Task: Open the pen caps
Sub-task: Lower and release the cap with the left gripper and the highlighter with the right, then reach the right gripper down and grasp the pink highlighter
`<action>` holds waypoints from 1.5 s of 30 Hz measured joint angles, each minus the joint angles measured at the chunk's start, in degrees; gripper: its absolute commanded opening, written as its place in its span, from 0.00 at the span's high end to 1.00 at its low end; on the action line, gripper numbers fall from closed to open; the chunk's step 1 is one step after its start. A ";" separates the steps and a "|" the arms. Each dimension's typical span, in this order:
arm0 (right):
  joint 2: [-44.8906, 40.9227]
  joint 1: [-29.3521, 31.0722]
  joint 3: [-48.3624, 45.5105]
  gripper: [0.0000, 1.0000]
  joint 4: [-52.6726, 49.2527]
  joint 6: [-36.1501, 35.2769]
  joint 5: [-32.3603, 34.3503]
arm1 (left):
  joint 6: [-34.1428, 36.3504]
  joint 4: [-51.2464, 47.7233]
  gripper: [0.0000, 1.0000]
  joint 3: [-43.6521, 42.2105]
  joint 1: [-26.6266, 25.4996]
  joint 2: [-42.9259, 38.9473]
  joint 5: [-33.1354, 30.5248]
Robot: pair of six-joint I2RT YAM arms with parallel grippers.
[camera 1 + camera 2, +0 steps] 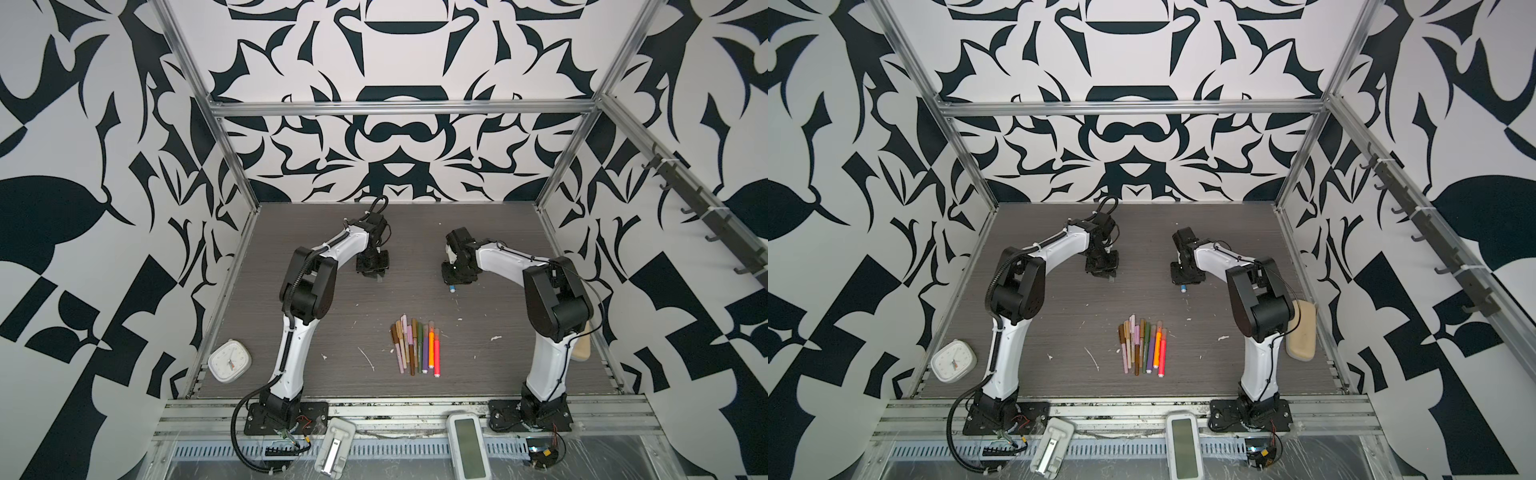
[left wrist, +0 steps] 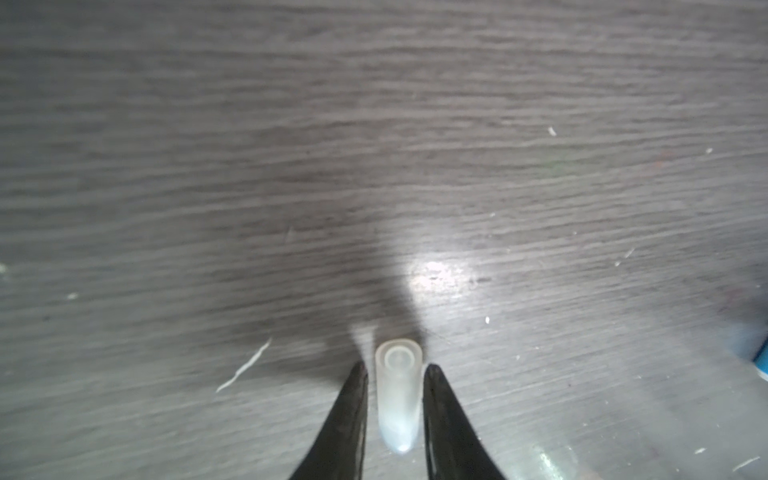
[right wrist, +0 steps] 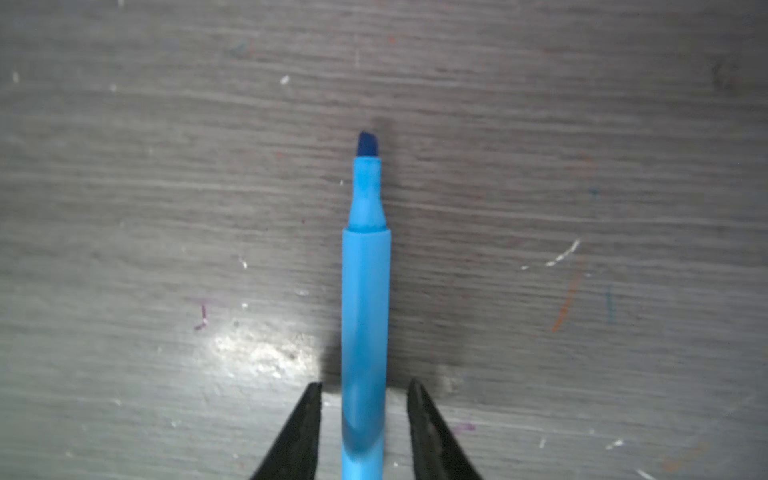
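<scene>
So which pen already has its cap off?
The blue pen, alone between the open jaws of the right gripper: its dark chisel tip is bare. The other pens lie bunched together, caps seemingly on.

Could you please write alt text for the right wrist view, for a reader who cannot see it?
An uncapped blue pen lies on the grey table, its dark chisel tip pointing away from the camera. Its barrel passes between the fingers of the open right gripper, with a gap on each side.
</scene>
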 measured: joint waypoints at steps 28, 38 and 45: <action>-37.31 39.28 -33.20 0.63 -2.99 26.45 3.50 | -6.82 36.94 0.43 -43.23 -0.52 -49.59 4.72; -34.64 43.98 -35.76 0.66 -1.38 35.10 5.14 | -9.81 41.62 0.44 -46.14 -0.52 -50.16 5.07; -32.61 44.02 -36.33 0.67 -0.46 37.07 5.57 | -10.80 42.23 0.45 -47.52 -0.48 -52.00 3.96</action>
